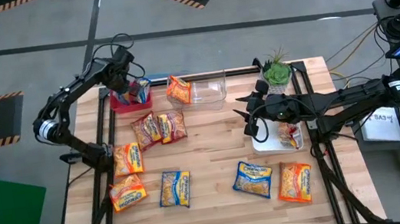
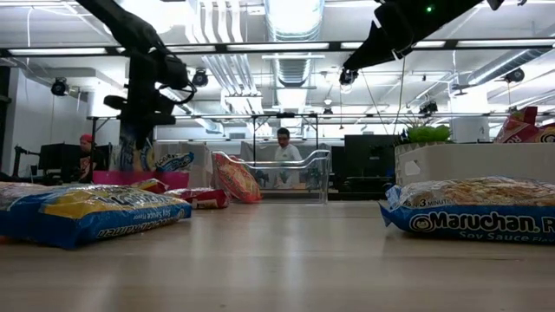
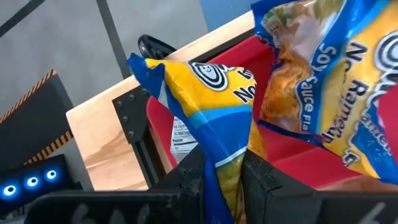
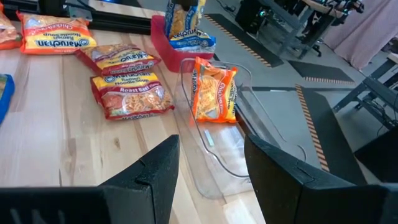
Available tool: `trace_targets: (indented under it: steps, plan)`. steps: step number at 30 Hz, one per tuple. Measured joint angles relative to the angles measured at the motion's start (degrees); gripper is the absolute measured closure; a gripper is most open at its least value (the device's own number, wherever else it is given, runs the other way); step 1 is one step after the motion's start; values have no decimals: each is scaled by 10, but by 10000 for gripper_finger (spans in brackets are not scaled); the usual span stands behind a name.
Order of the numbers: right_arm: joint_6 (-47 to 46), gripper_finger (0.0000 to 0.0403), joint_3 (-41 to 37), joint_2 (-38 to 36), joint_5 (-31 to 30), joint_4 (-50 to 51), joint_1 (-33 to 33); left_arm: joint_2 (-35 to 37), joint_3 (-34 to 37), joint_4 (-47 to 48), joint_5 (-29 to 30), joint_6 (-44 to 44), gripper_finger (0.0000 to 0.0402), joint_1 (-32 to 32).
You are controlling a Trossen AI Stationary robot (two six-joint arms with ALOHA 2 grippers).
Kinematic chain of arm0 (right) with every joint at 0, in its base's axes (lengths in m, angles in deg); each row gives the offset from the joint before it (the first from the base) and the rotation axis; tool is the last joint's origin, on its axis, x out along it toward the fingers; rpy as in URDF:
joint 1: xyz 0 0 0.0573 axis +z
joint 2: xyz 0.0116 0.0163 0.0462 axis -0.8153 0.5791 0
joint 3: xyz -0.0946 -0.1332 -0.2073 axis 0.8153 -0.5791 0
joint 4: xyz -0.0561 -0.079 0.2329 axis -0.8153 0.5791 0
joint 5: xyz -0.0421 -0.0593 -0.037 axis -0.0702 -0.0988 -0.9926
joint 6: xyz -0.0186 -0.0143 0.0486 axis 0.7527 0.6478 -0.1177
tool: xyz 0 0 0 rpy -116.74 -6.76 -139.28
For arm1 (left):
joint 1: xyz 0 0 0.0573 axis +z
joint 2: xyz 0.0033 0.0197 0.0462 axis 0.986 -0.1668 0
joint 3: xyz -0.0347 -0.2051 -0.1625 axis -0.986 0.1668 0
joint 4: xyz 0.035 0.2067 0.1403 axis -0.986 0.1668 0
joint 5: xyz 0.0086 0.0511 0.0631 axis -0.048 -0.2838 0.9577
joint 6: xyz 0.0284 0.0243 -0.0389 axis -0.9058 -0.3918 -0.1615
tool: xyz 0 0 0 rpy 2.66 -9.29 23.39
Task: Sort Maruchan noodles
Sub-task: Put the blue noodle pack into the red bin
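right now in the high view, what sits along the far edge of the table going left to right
red bin with the left gripper over it → orange packet → clear bin → plant

We see bare wood between the clear bin (image 1: 208,90) and the front row of packets (image 1: 175,188), wide enough for a gripper to pass; the left side is crowded by loose packets (image 1: 159,127) lying close together; the red bin (image 1: 130,99) is blocked by the left gripper (image 1: 133,87) and upright packets; the potted plant (image 1: 277,71) and white tray (image 1: 270,144) hem the right edge.
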Motion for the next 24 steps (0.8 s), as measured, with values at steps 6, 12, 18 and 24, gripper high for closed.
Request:
trace_targets:
  steps: [6, 12, 18, 24]
  plan:
    - [1, 232, 0, 0, 0, 0, 0, -1, 0, 0, 0, 8, 346, 0]
    - [7, 232, 0, 0, 0, -1, 0, -15, 0, 4, 5, 18, 315, -1]
    - [13, 232, 0, 0, 0, -4, 0, -28, 0, 4, 7, 22, 298, -1]
    - [14, 232, 0, 0, 0, -4, 0, 8, 0, 12, 7, 25, 297, -36]
